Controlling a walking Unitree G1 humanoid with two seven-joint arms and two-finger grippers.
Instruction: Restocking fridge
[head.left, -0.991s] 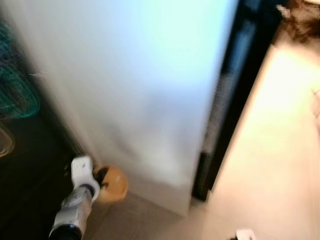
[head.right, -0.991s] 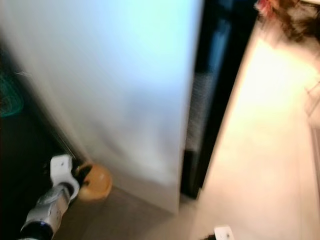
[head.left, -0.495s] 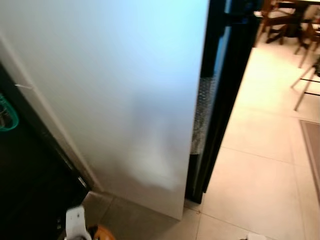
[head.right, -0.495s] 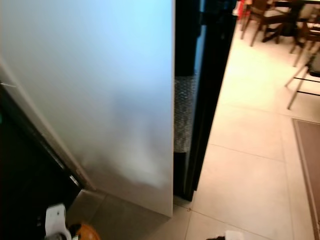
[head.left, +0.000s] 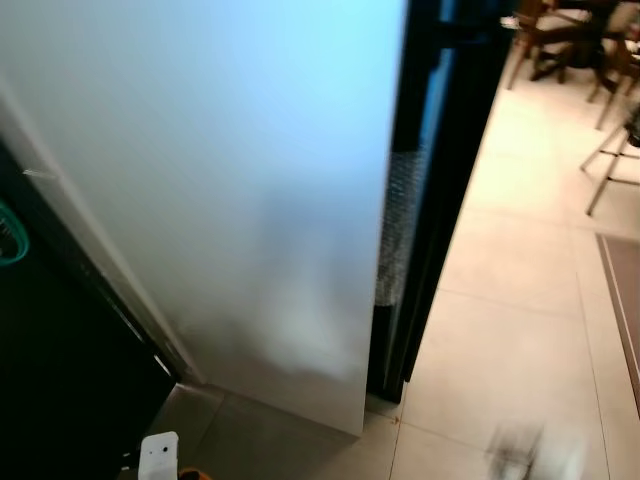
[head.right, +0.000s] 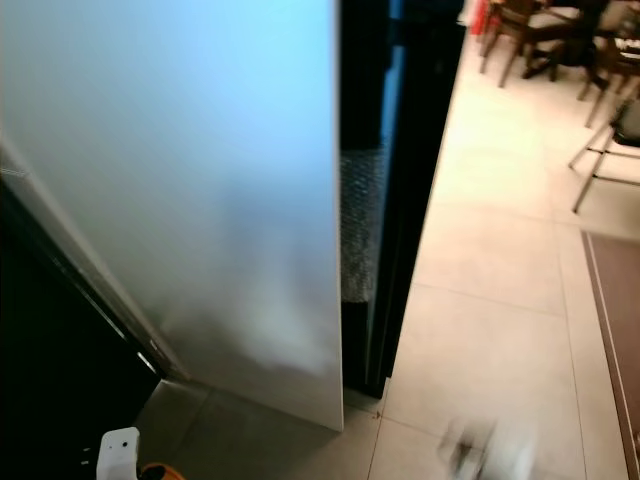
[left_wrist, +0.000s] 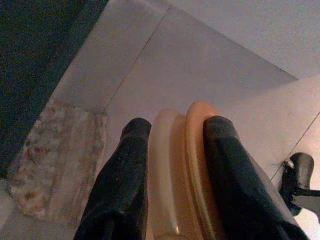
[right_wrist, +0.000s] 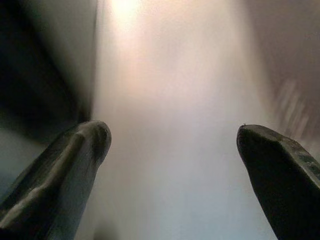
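Observation:
My left gripper (left_wrist: 177, 125) is shut on a round orange object (left_wrist: 172, 170), whose peach and orange sides bulge between the two black fingers, held low over the tiled floor. In the eye views that arm's white wrist (head.left: 160, 457) pokes up at the bottom left, with a sliver of the orange object (head.left: 194, 474) beside it. The tall white fridge door (head.left: 230, 180) stands before me, its edge against the black fridge body (head.left: 440, 170). My right gripper (right_wrist: 172, 134) is open, fingers wide apart, over a blurred pale floor.
A dark panel (head.left: 50, 360) lies left of the door, with a teal item (head.left: 8, 235) at its edge. Beige floor tiles (head.left: 510, 300) stretch to the right. Wooden chairs (head.left: 560, 40) stand at the far right, and a rug edge (head.right: 605, 330) runs along the right.
The camera steadied since a second ago, and the left wrist and orange object sank to the bottom edge. A blur now shows at the bottom right where a white part stood.

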